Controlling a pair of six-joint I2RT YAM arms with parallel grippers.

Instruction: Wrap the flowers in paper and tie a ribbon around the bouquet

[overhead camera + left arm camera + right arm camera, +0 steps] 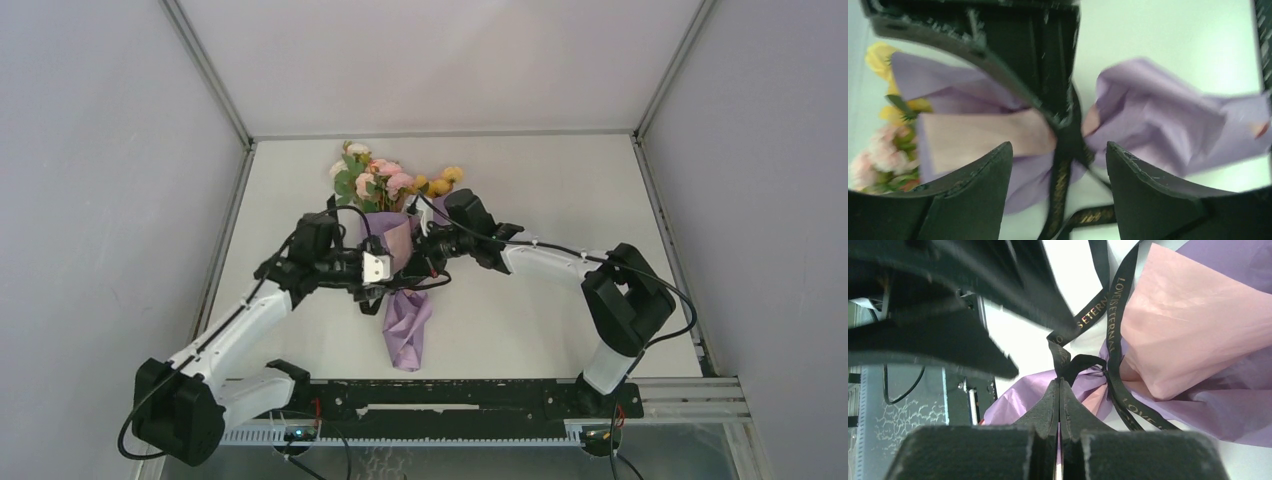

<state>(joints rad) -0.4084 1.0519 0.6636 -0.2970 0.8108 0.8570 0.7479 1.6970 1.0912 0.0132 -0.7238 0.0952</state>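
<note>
Nearest in the top view are the two arm bases, from which both arms reach in to the middle of the worktop point(560, 190); the bouquet point(405, 325) lies there with its long axis running away from the bases, flowers point(375, 180) at the far end and the twisted tail of purple paper point(408, 340) towards the near edge; the left claw point(375, 268) meets its waist from the left and the right claw point(430, 250) from the right, both about equally close; the ribbon point(400, 288) shows only as thin dark loops between them, and neither claw's state can be read from here.

From the left wrist, the left claw point(1059, 150) stands open, its fingers point(973, 200) apart and empty; the ribbon point(1060, 185) runs through the gap beyond them, cinching the paper point(1158, 115) at the waist; blooms point(883, 155) sit at the left edge; a dark body overhead hides the upper waist, and the picture is blurred.

From the right wrist, the right claw point(1059, 382) is closed tip to tip, apparently pinching a strand of ribbon point(1111, 330) just beside the knot; the loose tails lead up and out of frame, so the next pull likely runs across the bouquet's axis; a blurred dark shape covers the upper left.
</note>
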